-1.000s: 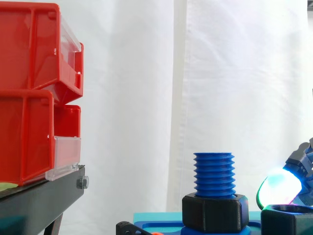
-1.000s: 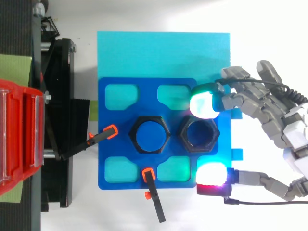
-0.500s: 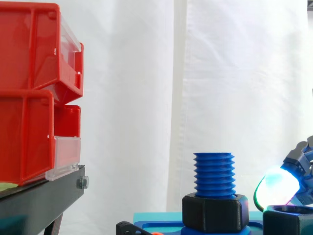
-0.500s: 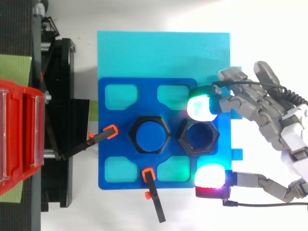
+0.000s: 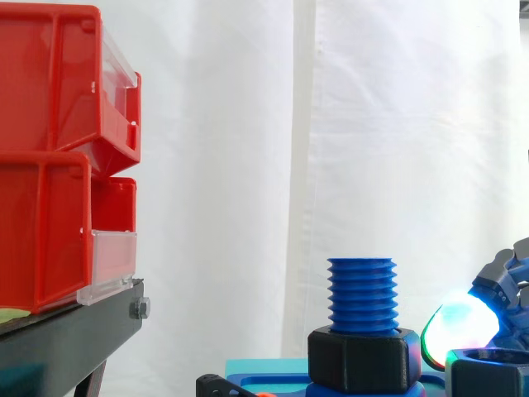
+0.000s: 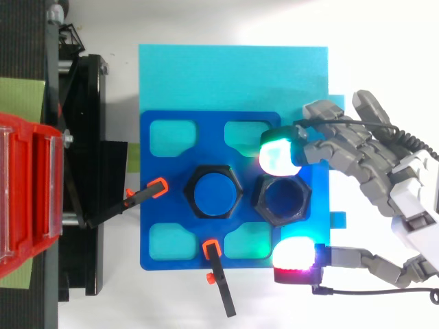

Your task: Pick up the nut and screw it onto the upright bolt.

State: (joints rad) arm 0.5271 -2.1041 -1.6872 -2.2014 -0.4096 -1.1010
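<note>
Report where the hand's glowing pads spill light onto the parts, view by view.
Top view: the hand's green-white pad tints the nearby cutouts of the blue plate greenish beside the loose nut; the white surface around is glaringly bright. Side view: a cyan-green pad lights that nut's rim pale blue; the bolt is evenly lit.

Lower half of nut [image 5: 489, 372] below side view's edge
</note>
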